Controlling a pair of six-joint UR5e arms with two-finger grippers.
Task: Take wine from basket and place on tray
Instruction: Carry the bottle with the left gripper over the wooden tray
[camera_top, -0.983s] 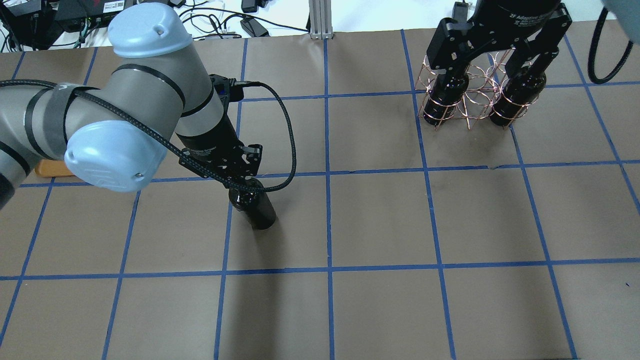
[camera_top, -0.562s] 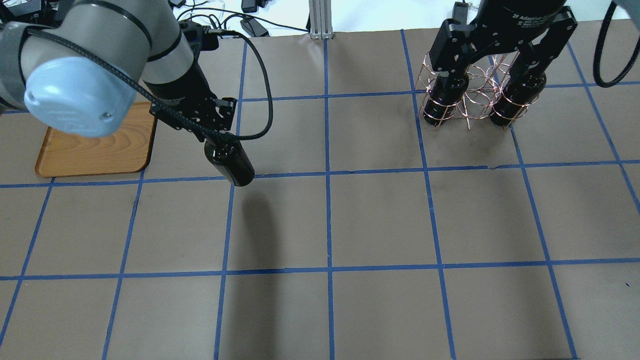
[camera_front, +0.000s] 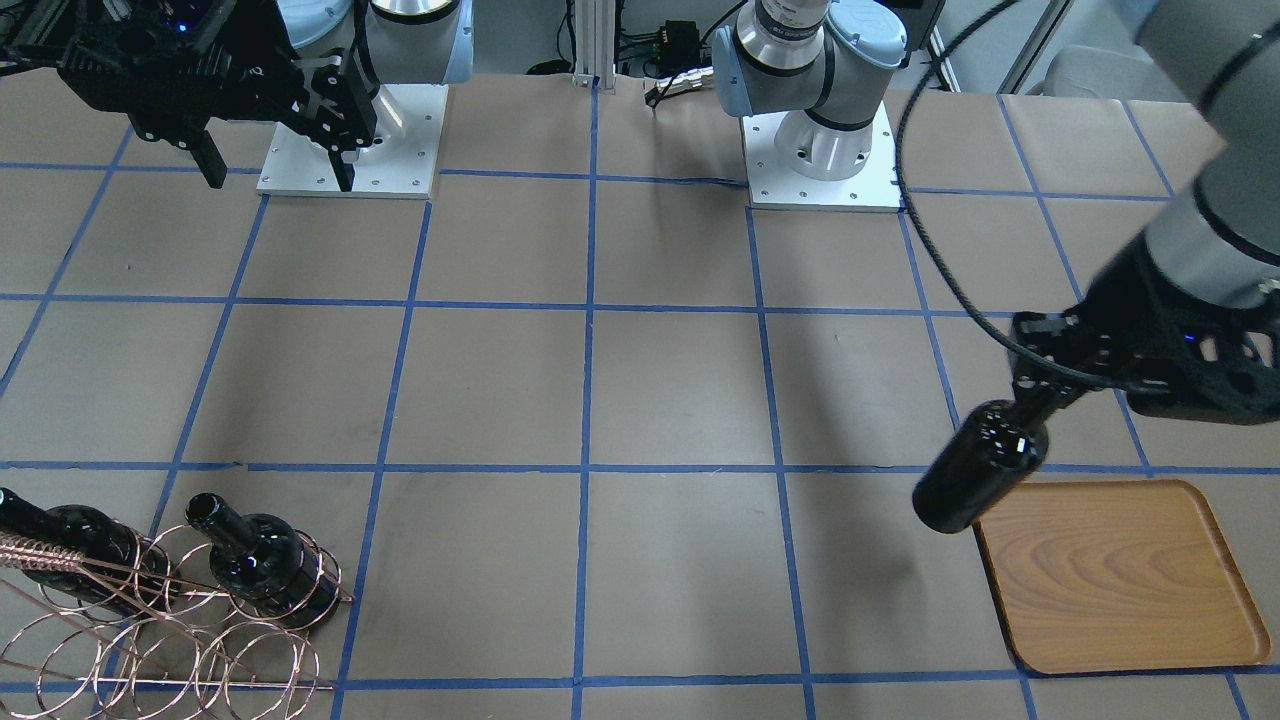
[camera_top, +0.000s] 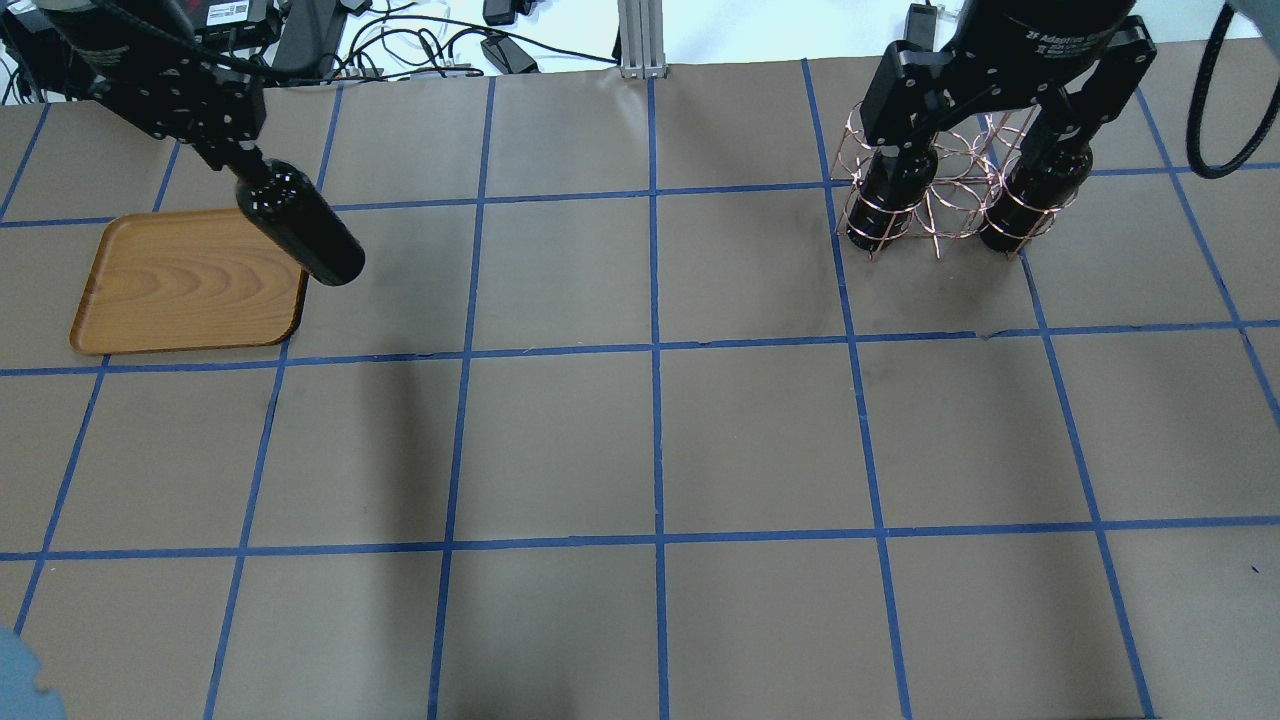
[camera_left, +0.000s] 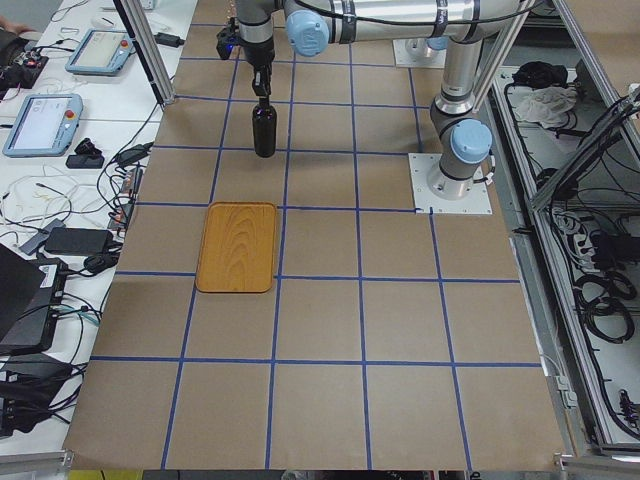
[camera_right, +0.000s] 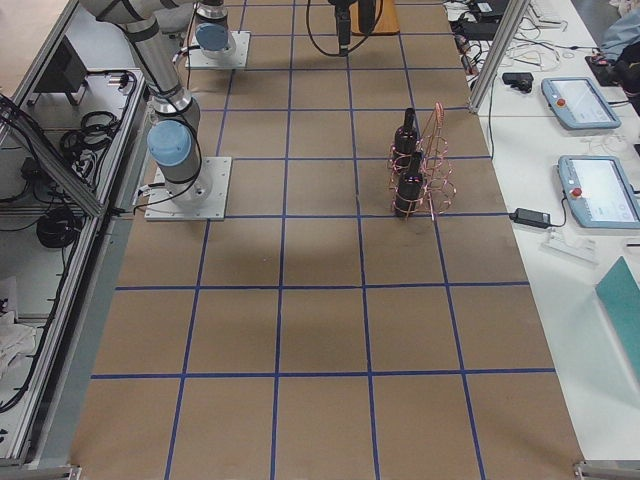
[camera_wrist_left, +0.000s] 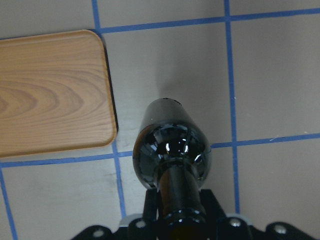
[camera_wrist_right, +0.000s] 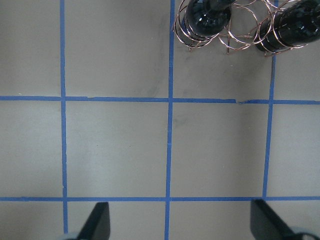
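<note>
Left wrist-mounted view: the left gripper is closed on the neck of the wine, and the bottle hangs from it base-down. The bottle is held off the table; in the exterior front-facing view it is slightly tilted and its shadow lies apart from it. Below the gripper, the bottle's base is seen over bare table, just beside a rounded corner of the tray. No contact between bottle and tray is shown. The tray lies flat beside this gripper, on the side away from the right arm, with nothing on it.

The right gripper is held with its jaws spread wide and nothing between them; only the fingertips enter the right wrist-mounted view. Ahead of those fingertips stands the basket, well apart from the left gripper, with two more bottles seated in its loops.

In the overhead exterior view the right gripper's body overlaps the basket and hides the upper parts of both bottles. The left gripper's finger pads are covered by the bottle neck and the gripper housing. The basket is cut off at the frame edge in the right wrist-mounted and front-facing views.
</note>
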